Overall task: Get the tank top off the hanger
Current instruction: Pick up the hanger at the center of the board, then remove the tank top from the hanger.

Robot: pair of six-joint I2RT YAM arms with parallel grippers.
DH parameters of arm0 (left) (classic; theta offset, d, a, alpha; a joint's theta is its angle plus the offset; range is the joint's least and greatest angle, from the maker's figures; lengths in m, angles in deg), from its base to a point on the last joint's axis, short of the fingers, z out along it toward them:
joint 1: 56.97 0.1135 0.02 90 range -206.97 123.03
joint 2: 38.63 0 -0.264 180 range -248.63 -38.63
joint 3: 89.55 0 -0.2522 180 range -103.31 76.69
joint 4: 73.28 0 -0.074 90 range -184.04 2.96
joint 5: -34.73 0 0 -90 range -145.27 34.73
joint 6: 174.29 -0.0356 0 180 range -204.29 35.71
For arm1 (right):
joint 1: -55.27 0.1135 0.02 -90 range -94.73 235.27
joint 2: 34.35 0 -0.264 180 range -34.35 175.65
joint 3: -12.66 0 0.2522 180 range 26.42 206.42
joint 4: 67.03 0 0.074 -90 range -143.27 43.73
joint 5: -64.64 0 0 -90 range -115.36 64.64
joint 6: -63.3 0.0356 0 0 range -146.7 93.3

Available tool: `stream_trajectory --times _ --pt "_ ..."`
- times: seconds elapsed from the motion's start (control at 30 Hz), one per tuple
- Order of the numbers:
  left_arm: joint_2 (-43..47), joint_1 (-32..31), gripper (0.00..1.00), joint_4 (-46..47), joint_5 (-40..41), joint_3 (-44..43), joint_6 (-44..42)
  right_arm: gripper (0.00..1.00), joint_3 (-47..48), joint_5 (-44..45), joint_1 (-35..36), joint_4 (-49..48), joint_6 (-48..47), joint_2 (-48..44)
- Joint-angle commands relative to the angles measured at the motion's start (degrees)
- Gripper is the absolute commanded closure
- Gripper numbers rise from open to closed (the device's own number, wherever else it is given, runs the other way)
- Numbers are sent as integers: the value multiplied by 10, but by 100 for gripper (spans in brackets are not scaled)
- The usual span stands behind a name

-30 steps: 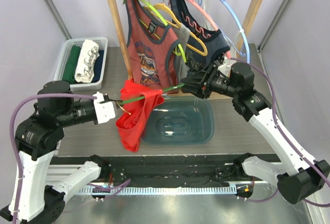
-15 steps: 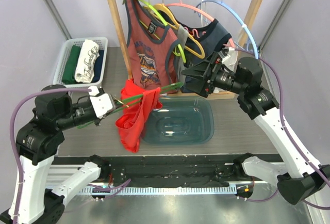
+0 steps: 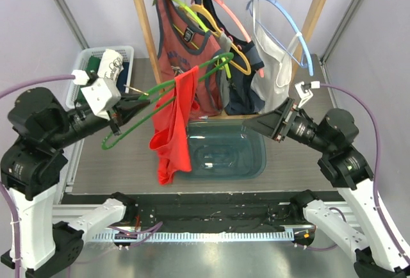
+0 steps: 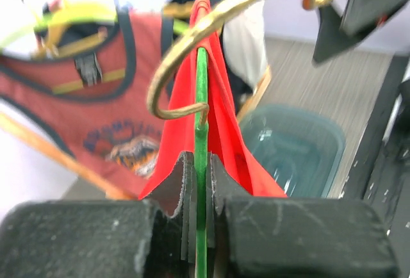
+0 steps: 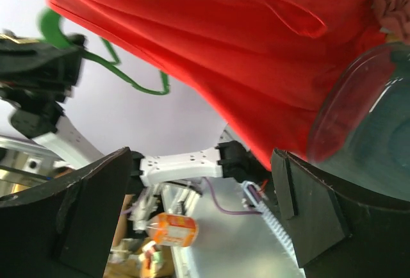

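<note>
I've got L tool [image 4: 202,169] clamped on green hanger [image 4: 202,92] so tank top [image 3: 176,130] dangles over tub [image 3: 259,163]; R tool [image 3: 272,124] wide open, empty.

I can read nothing. The rust tank top [image 3: 184,66] has a chest print and a neck label, the white shirt [image 3: 113,65] has script lettering, all too small to make out.

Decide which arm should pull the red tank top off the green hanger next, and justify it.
Probably right: the right gripper is open, empty and aimed at the red tank top; the left gripper is clamped on the green hanger.
</note>
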Motion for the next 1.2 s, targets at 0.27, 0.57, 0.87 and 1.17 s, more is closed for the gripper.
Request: stream_trajectory --times 0.27,0.57,0.87,1.17 --pt "-118 0 100 109 -101 -259 89 0 -27 57 -1 59 -147 -45" --pt "-155 0 99 244 -141 -322 176 1 -30 99 -1 123 -254 -56" --pt "-241 0 100 400 -141 -409 299 0 13 133 -1 98 -286 -29" --pt "-261 -1 100 534 -132 -432 350 0 4 68 0 9 -289 -6"
